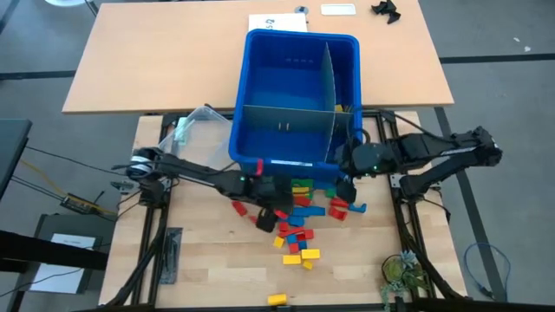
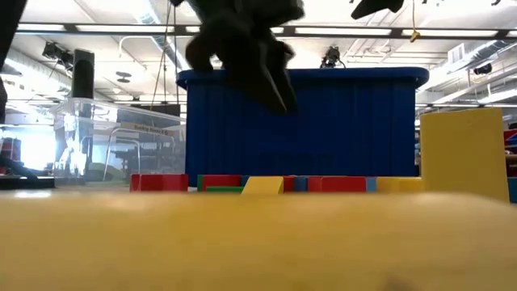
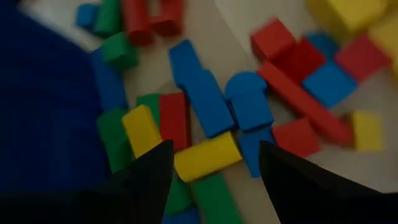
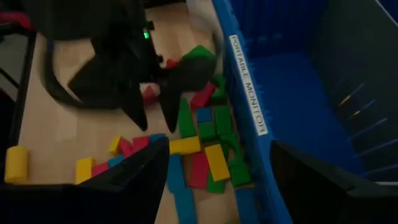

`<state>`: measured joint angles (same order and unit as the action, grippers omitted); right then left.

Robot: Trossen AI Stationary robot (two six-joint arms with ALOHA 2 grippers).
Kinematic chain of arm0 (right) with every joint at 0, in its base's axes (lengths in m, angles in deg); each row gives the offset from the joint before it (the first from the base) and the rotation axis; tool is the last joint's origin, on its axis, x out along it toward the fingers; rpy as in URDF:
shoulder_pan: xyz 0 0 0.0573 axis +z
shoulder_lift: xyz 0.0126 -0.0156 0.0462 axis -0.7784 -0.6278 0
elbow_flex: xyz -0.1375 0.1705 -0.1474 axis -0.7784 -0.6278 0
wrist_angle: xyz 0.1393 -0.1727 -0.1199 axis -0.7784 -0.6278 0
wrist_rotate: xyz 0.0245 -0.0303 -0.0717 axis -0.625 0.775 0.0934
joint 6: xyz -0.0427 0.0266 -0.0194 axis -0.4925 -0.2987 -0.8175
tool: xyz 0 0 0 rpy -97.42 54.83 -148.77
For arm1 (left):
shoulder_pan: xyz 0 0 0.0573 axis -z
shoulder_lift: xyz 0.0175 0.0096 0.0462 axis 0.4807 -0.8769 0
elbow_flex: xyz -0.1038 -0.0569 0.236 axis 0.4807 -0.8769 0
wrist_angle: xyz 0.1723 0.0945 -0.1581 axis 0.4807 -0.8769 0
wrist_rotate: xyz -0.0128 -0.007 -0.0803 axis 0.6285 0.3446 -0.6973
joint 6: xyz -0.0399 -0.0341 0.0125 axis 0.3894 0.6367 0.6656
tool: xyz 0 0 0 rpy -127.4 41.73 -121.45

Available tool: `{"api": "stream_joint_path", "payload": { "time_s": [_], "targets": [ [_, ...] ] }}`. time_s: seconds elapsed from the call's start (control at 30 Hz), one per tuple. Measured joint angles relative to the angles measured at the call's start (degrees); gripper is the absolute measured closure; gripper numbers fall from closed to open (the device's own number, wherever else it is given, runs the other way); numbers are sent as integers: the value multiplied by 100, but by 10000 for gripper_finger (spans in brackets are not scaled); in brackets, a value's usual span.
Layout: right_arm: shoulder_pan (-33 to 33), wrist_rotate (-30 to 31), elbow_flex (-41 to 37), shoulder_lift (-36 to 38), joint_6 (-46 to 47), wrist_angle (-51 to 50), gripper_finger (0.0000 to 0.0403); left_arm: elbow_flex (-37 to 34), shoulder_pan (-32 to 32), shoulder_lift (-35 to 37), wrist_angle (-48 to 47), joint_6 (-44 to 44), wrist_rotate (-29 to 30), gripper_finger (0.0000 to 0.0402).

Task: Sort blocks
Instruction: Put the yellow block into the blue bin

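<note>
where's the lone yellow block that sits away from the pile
In the high view, the lone yellow block lies at the table's near edge, well below the pile of blocks and left of the small plant.

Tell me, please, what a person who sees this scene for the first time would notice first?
The large blue bin with its inner dividers stands out first, at the middle of the table. Right in front of it lies a scattered heap of blocks in red, yellow, blue and green. Both arms reach in over that heap: the left gripper from the left, with open fingers above a yellow block, and the right gripper from the right.
</note>
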<state>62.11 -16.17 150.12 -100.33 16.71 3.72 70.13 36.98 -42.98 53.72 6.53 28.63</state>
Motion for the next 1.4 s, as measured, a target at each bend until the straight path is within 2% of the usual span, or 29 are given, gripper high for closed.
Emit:
{"api": "stream_joint_path", "payload": {
  "time_s": [0.13, 0.27, 0.53, 0.77, 0.93, 1.13, 1.37, 1.4],
  "targets": [
    [171, 288, -2, 2, 191, -37, 139, 224, -3, -459, -50, -1221, 29, 159],
    [293, 414, -2, 2, 312, -71, 147, 286, -95, -756, -34, -1949, 110, 162],
    [427, 427, -283, 2, 712, -2, 159, 284, -351, -991, -105, -2592, 119, 186],
    [427, 423, -541, 2, 1015, 43, 163, 282, -470, -1164, -73, -3012, -517, 188],
    [427, 421, -596, 0, 1117, 64, 161, 280, -475, -1337, 153, -2996, -665, 188],
    [458, 434, -596, 0, 1090, 154, 165, 301, -592, -1465, 54, -2275, -927, 192],
    [460, 449, -596, 0, 1066, 181, 167, 306, -640, -1492, -29, -1695, -954, 262],
    [460, 451, -596, 0, 1047, 184, 167, 307, -638, -1492, -24, -1644, -940, 262]
  ]
}}
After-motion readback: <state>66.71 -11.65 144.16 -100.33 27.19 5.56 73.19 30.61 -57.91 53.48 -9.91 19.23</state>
